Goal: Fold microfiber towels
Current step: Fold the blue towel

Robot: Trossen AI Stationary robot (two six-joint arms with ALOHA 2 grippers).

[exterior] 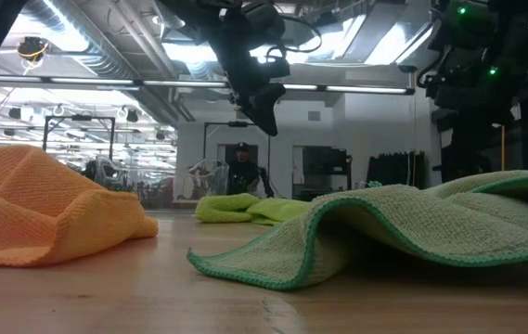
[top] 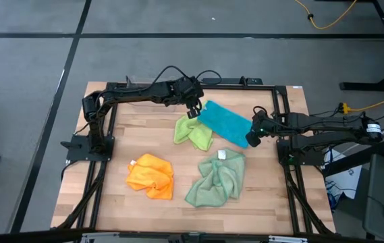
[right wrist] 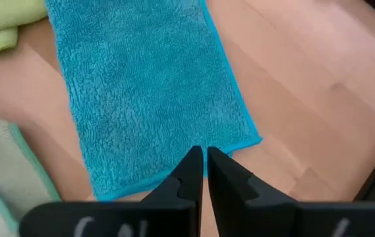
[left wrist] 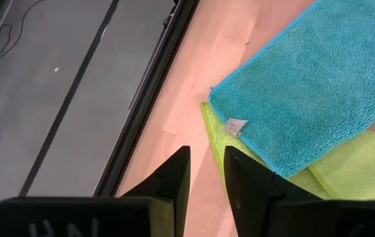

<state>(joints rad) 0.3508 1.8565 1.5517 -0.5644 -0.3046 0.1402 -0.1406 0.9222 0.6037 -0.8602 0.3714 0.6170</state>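
Teal blue microfiber towel [top: 224, 122], folded to a flat rectangle, lies near the wooden desk's [top: 272, 196] far edge, overlapping the crumpled lime green towel [top: 193, 133]. Left gripper [left wrist: 205, 172] hovers above its far corner, fingers slightly parted, holding nothing. Right gripper [right wrist: 204, 166], pressed together and empty, hangs over its opposite end. A small grey tag [left wrist: 235, 126] shows no readable writing.

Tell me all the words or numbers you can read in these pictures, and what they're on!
No text here can be read for sure.
Small grey tag on the flat teal blue microfiber towel: no readable print.
White tag on the crumpled pale sage green microfiber towel: too small to read.
Pale markings on the left gripper's dark body: cut off, unreadable.
Pale markings on the right gripper's dark body: cut off, unreadable.
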